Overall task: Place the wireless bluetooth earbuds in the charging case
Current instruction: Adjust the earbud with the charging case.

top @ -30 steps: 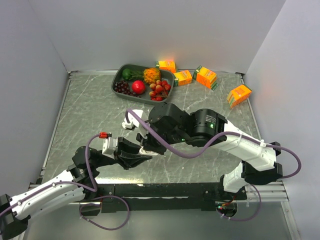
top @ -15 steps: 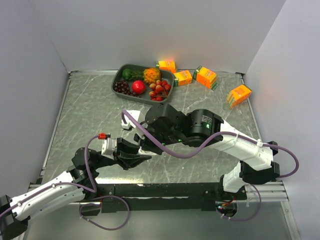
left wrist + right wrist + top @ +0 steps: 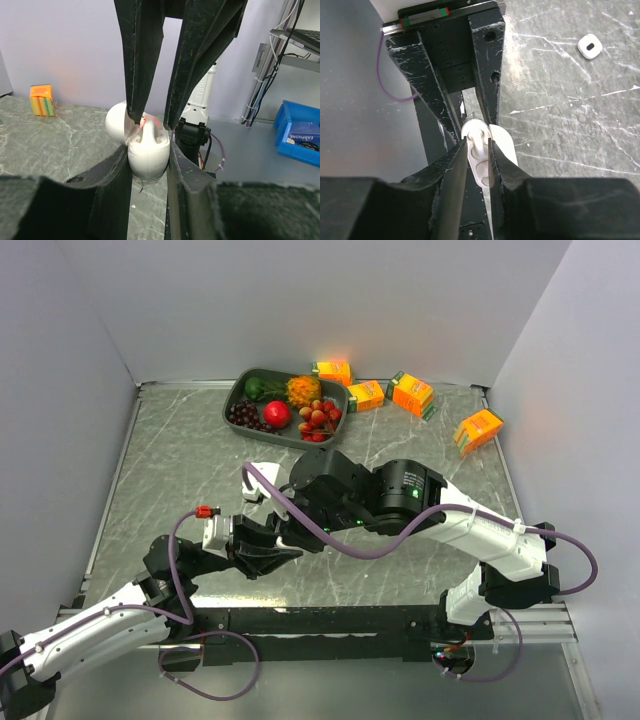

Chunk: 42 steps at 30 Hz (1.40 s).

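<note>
**Left wrist view: earbud sitting at the open charging case, two claws meeting over it**

The left claw (image 3: 148,147) is gripping the white charging case (image 3: 147,162) by its sides, with the rounded lid (image 3: 116,122) tipped back behind it. A small white earbud (image 3: 149,132) is resting at the top of the case, with a red glow showing beside it. The right claw (image 3: 151,122) is reaching down from above, its fingertips flanking the earbud. Whether they are pressing on it or standing just clear cannot be told. In the right wrist view, a second small white case (image 3: 590,46) is lying on the marbled desk (image 3: 560,100), well apart from the claws. An orange juice carton (image 3: 41,100) is standing at the desk's far edge.
</note>
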Each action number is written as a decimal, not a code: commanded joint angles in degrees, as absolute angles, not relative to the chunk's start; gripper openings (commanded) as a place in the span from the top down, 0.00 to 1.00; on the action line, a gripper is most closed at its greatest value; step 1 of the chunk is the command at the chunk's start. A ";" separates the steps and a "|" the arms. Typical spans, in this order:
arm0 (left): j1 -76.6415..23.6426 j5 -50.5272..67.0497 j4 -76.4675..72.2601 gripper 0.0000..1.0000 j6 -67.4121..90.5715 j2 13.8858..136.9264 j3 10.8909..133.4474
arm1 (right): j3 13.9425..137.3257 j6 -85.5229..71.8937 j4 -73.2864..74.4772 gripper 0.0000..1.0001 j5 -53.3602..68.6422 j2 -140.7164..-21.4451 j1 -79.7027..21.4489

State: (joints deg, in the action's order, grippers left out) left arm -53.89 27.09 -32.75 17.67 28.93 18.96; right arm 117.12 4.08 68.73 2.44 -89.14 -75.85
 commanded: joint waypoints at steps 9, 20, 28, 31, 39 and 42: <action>-54.14 27.95 -35.95 0.99 17.31 28.65 19.60 | 120.14 3.52 68.30 0.65 -1.41 -87.98 -75.94; -54.23 26.89 -35.68 0.99 17.23 27.86 19.34 | 113.92 0.09 60.56 0.66 -6.77 -78.41 -75.32; -54.23 26.01 -34.63 0.99 17.31 26.46 19.60 | 105.21 -1.67 57.04 0.80 -2.03 -73.48 -75.41; -54.14 26.02 -35.24 0.99 17.66 26.54 19.42 | 103.54 -1.76 56.78 0.79 -0.71 -72.86 -75.32; -54.23 26.10 -35.51 0.99 17.93 26.81 19.78 | 102.13 -2.02 56.07 0.77 2.37 -72.51 -75.32; -54.23 25.93 -35.25 0.99 17.75 26.72 19.95 | 101.16 -2.02 56.07 0.81 2.11 -72.60 -75.32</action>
State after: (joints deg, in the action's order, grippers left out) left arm -54.00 26.63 -32.75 17.69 27.09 18.96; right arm 102.15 -1.45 57.98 1.19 -74.28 -75.44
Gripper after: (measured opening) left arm 0.331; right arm 0.209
